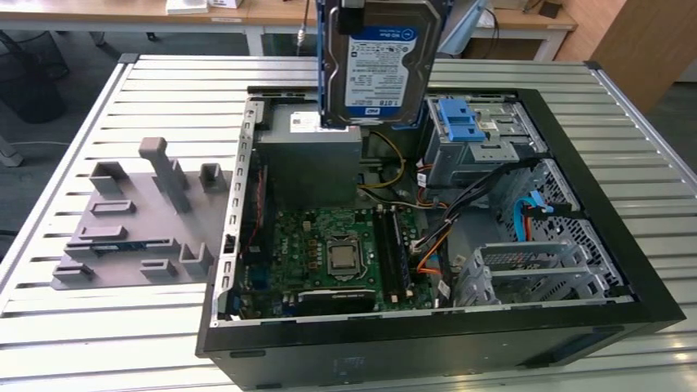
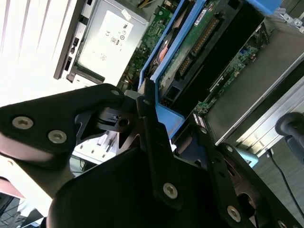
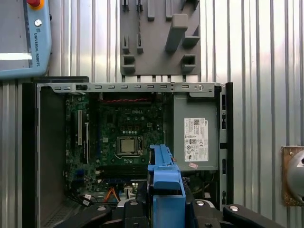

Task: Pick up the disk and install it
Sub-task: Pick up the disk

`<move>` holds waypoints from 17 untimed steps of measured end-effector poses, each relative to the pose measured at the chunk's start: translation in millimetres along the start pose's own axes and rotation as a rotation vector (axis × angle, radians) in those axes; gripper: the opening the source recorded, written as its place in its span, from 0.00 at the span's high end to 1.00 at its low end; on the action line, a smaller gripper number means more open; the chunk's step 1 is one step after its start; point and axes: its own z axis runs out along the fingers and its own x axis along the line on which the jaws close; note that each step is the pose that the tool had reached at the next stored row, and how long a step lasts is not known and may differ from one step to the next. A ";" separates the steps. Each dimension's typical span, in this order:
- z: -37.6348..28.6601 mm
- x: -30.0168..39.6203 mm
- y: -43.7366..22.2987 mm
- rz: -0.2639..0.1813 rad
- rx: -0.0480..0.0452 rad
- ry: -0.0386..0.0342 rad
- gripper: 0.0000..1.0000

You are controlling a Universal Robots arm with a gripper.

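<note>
Silver metal and flat, the rectangular disk (image 1: 381,61) with its white-and-blue label and blue plastic carrier hangs on edge in the exterior view. It is high over the back of the open black computer case (image 1: 610,245), above the large grey power supply box (image 1: 310,155), and looks clear of everything below. The blue plastic latch bracket (image 1: 463,122) sits on the silver drive bay just to the exterior view's right, and the green motherboard (image 1: 338,245) lies lower in the case. In the second wrist view the black gripper (image 2: 168,121) has its fingers (image 2: 146,102) clenched on the carrier's blue edge, the disk's green circuit side (image 2: 199,42) running away from them. In the first wrist view the blue carrier (image 3: 166,190) stands between the gripper's links, looking down on the motherboard and power supply. I judge the pick-up done and the install not yet begun. Seating would call for turning the disk to match its bay and keeping clear of the loose cables (image 1: 490,196).
</note>
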 end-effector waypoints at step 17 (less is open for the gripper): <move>-0.1 10.0 -5.6 -0.002 -0.0001 0.0001 0.64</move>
